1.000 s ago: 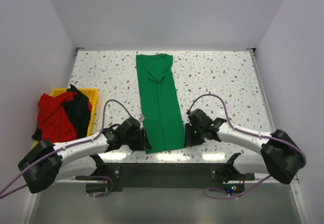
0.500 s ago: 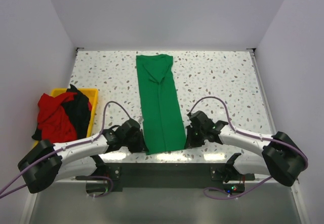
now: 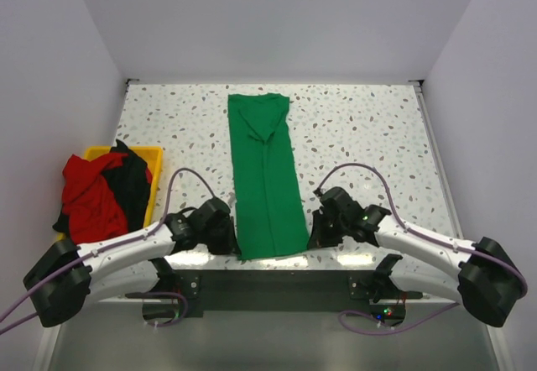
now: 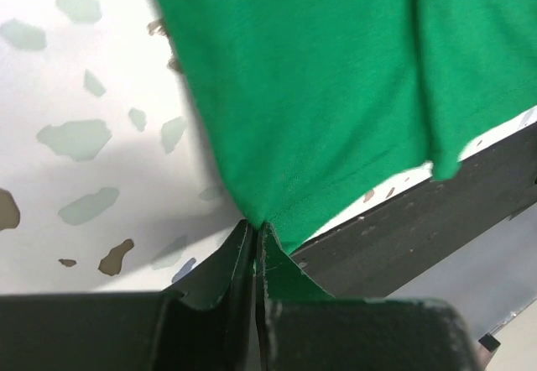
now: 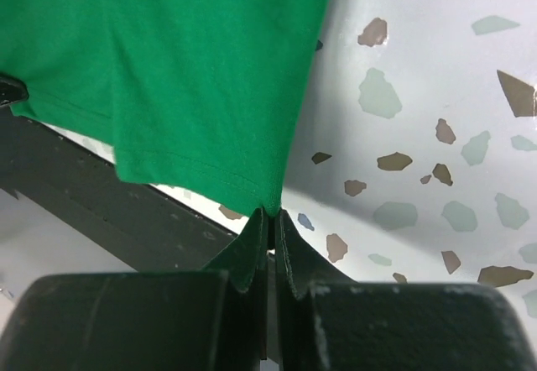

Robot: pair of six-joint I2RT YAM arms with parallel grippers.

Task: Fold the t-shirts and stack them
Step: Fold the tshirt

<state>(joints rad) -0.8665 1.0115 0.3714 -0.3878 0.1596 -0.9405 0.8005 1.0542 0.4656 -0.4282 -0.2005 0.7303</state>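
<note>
The left tool [image 4: 254, 228] is shut tight on the near left corner of the green t-shirt [image 3: 267, 178], a small tuck of cloth being seen between its closed fingers in the left wrist view. The right tool [image 5: 270, 216] is likewise clamped on the near right corner, where the stitched hem is drawn to a point at the fingertips. Between the two tools the near hem [image 3: 270, 252] is held at the near edge of the tabletop [image 3: 361, 136], just over the dark frame below it.

From there the shirt is laid out as one long narrow strip, already folded lengthwise, running from the near edge to the far side along the middle of the tabletop, with the collar end far. A red t-shirt [image 3: 88, 195] and a black t-shirt [image 3: 132, 182] are heaped in the yellow bin [image 3: 156, 169] at the left, not yet folded.

The step in hand is judged to be the crosswise fold of the green shirt. For the next move, both corners would need to be raised together, kept level and apart so that the hem is held taut, and carried toward the far end.
</note>
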